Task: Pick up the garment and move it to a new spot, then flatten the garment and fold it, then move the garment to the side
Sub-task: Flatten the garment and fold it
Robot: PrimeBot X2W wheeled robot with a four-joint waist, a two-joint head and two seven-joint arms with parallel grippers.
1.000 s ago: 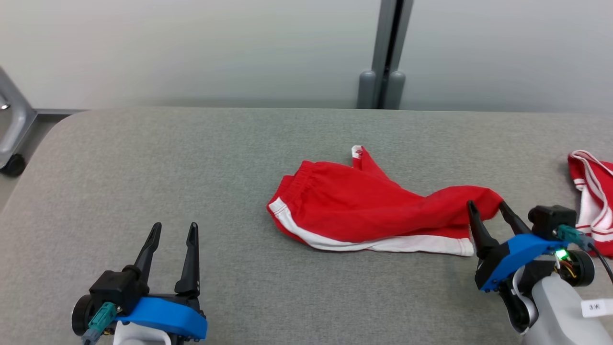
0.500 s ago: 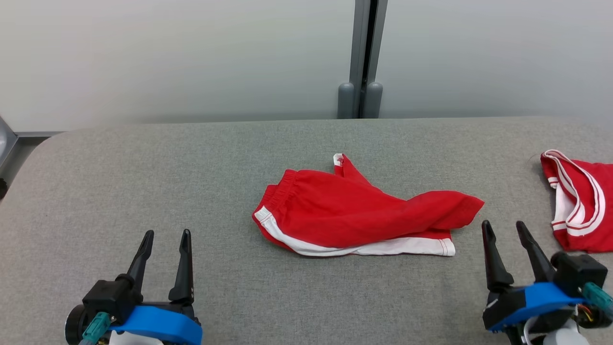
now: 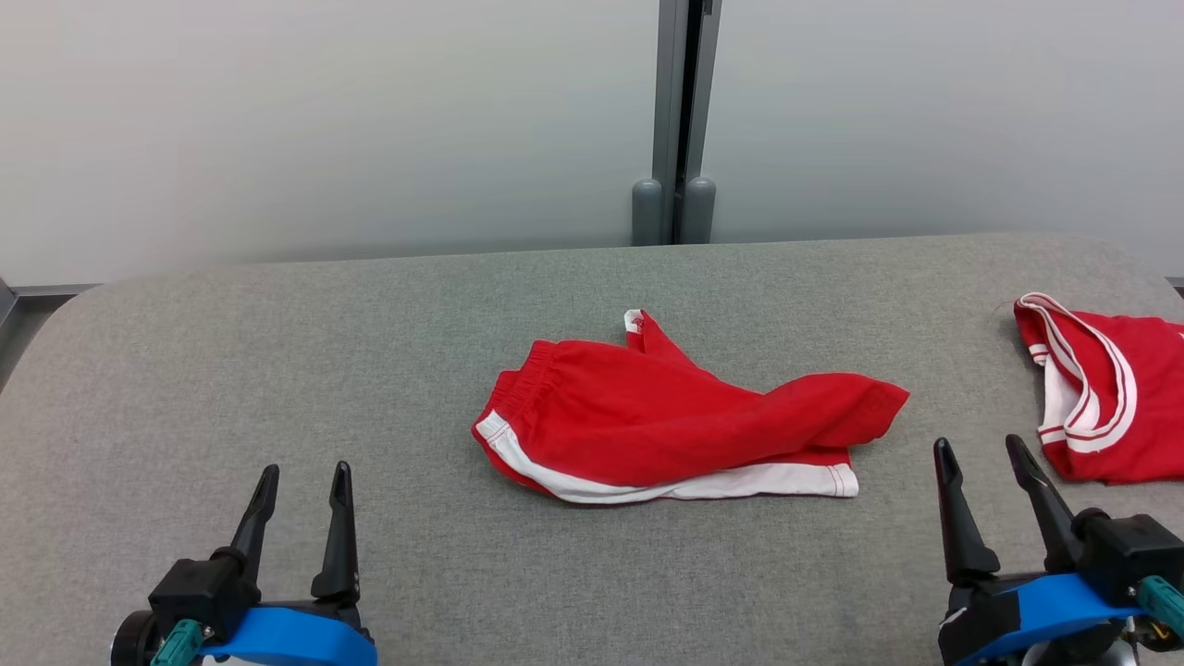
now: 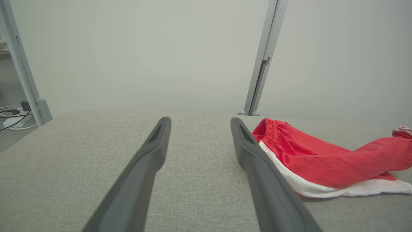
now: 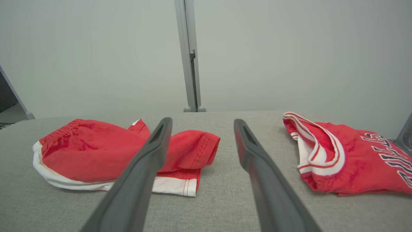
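So the red shorts [image 3: 666,425] are lying crumpled in the middle of the grey fabric-topped desk [image 3: 277,370], with the waistband to the left and white trim along the near edge. Both grippers are empty, jaws spread wide. The left gripper [image 3: 305,472] is at the near left, well apart from the shorts. The right gripper [image 3: 979,444] is near their right end, not touching. A 2nd garment, a red jersey [image 3: 1110,398], sits at the right edge.
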